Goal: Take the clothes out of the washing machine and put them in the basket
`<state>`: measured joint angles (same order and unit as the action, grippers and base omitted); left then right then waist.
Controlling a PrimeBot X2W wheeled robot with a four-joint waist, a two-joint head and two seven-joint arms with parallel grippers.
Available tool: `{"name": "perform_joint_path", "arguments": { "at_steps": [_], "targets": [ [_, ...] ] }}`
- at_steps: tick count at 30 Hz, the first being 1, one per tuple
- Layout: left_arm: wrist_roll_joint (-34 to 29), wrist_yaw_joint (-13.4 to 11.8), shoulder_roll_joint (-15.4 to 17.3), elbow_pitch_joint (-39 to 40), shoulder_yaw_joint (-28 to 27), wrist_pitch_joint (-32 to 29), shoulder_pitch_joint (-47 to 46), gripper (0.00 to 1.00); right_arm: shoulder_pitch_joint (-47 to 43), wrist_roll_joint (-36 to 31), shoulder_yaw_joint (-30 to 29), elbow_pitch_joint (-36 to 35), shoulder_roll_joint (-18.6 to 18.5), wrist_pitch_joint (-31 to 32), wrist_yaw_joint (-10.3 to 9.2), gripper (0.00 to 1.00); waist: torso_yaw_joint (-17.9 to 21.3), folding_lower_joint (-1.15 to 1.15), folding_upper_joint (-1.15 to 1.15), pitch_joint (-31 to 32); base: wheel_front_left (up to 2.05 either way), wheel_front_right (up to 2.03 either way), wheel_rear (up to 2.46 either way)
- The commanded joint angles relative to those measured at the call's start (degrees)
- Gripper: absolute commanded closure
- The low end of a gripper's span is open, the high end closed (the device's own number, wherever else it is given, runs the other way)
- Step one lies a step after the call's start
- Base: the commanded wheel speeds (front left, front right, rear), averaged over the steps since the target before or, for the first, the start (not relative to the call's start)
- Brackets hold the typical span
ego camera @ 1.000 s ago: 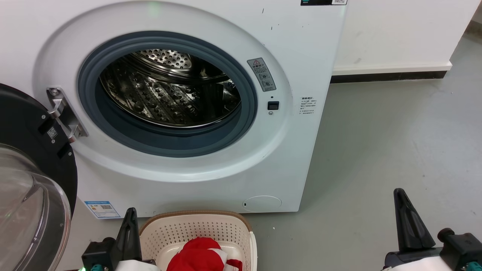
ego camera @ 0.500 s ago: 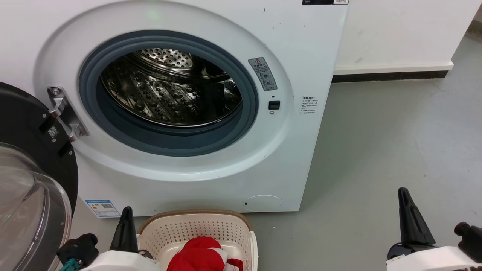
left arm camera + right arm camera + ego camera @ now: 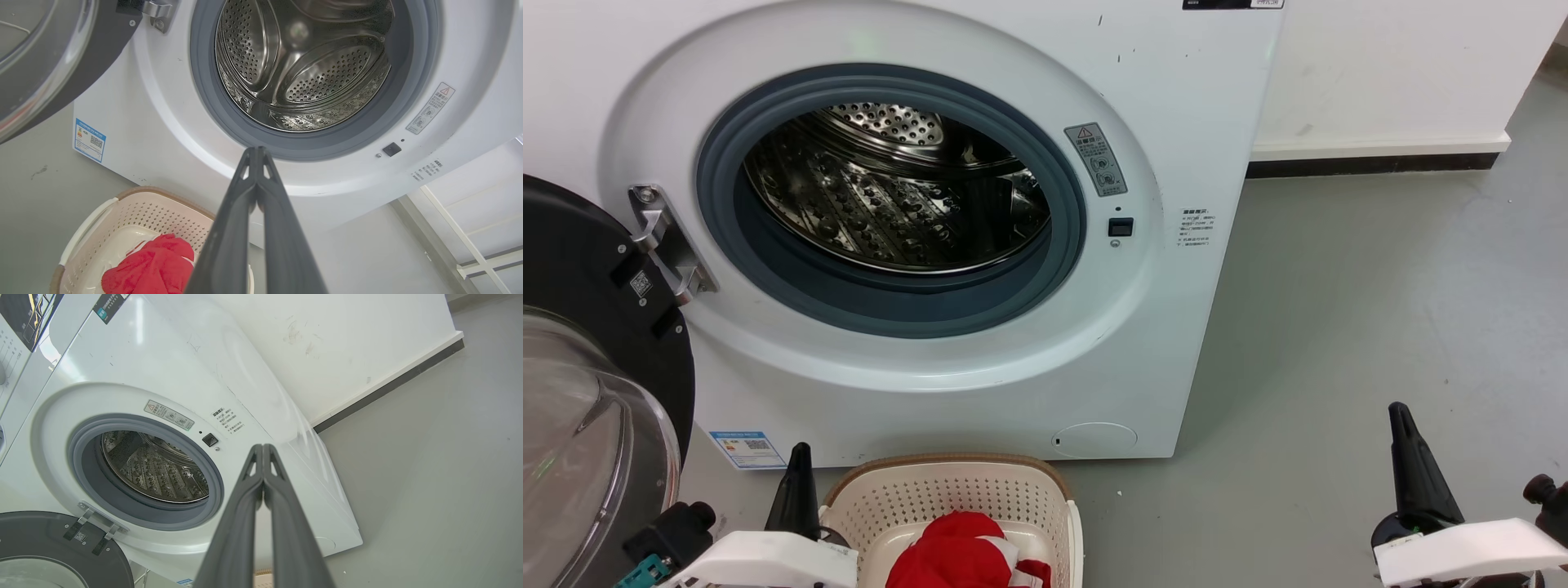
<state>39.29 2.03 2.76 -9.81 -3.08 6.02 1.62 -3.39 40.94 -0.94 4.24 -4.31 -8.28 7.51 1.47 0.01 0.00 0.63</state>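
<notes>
Lying in the basket, head view, the clothes are judged soft, light, best pinched at a raised fold. Left wrist view: left gripper is seen pressed together, empty. Right wrist view: right gripper likewise.

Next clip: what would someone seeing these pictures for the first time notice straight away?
The washing machine fills most of the head view, its door swung open at the left and its steel drum bare of laundry as far as shows. Below it, bright red clothes lie in the cream basket on the floor. The left gripper and the right gripper are shut, holding nothing.
</notes>
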Motion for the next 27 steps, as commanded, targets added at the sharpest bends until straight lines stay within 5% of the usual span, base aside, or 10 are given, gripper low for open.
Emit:
{"name": "perform_joint_path", "arguments": {
  "at_steps": [1, 27],
  "targets": [
    [1.87, 0.34, 0.11, 0.42, -0.32, -0.33, -1.82, 1.0, 1.93, 2.03, -0.07, -0.19, -0.5, 0.33, 0.0, 1.0, -0.02, 0.0, 0.0, -0.01, 0.0, 0.0, 0.0],
    [21.32, 2.35, 0.13, -1.32, -1.57, -4.99, -4.26, 1.0, 4.93, 21.9, -0.84, 3.51, -0.8, 4.75, -0.01, 1.0, -0.44, 0.0, 0.0, -0.24, 0.0, 0.0, 0.0]
  ]
}}
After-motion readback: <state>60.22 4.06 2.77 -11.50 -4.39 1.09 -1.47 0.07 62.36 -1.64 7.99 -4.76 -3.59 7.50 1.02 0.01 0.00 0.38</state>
